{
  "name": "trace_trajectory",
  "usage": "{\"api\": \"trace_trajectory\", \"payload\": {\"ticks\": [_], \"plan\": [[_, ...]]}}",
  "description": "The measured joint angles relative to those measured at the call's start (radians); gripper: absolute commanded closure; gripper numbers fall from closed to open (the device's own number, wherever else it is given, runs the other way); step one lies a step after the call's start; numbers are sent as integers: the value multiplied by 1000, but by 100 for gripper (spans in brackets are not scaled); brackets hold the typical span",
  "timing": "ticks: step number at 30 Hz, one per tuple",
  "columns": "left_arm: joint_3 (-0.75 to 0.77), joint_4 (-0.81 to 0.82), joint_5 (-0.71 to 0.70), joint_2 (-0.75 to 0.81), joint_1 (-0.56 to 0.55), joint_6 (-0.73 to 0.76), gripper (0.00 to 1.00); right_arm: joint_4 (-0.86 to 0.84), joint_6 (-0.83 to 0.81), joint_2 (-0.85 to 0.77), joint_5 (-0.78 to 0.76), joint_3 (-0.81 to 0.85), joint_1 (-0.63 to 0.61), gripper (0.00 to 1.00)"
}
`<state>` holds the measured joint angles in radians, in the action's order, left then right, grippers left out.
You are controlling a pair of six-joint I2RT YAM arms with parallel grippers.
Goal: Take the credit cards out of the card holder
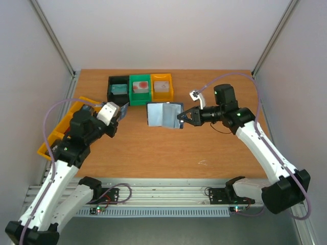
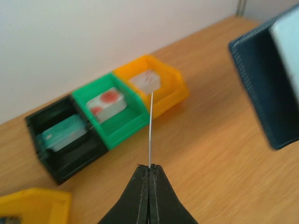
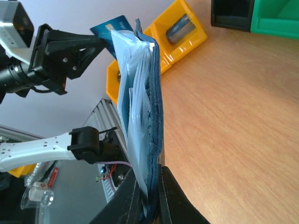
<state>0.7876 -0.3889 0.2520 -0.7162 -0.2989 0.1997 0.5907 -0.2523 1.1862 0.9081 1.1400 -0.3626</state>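
Observation:
The slate-blue card holder (image 1: pixel 163 113) hangs open above the table's middle, pale pocket pages showing. My right gripper (image 1: pixel 182 118) is shut on its right edge; the right wrist view shows the jaws (image 3: pixel 150 186) clamping the cover and pages (image 3: pixel 142 112). My left gripper (image 1: pixel 120 111) is shut on a credit card (image 1: pixel 124 109), held left of the holder and apart from it. That card shows edge-on as a thin white line (image 2: pixel 150 133) above the closed fingertips (image 2: pixel 149 167), and as a blue face (image 3: pixel 110 29) in the right wrist view. Other cards lie in the bins.
Three small bins stand in a row at the back: black (image 1: pixel 118 88), green (image 1: pixel 139 89) and yellow (image 1: pixel 162 87), each with a card inside. Larger yellow bins (image 1: pixel 57 137) sit at the left edge, under the left arm. One of them (image 3: pixel 183 32) holds a grey object.

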Motion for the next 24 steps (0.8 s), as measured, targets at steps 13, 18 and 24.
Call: {"api": "trace_trajectory", "payload": {"ticks": [13, 18, 24], "plan": [[393, -348, -63, -487, 351, 508, 100, 84, -181, 350, 190, 329, 30, 99], [642, -529, -106, -706, 428, 639, 100, 119, -232, 441, 256, 416, 67, 99], [815, -657, -183, -934, 459, 691, 100, 190, -293, 502, 293, 468, 83, 99]]}}
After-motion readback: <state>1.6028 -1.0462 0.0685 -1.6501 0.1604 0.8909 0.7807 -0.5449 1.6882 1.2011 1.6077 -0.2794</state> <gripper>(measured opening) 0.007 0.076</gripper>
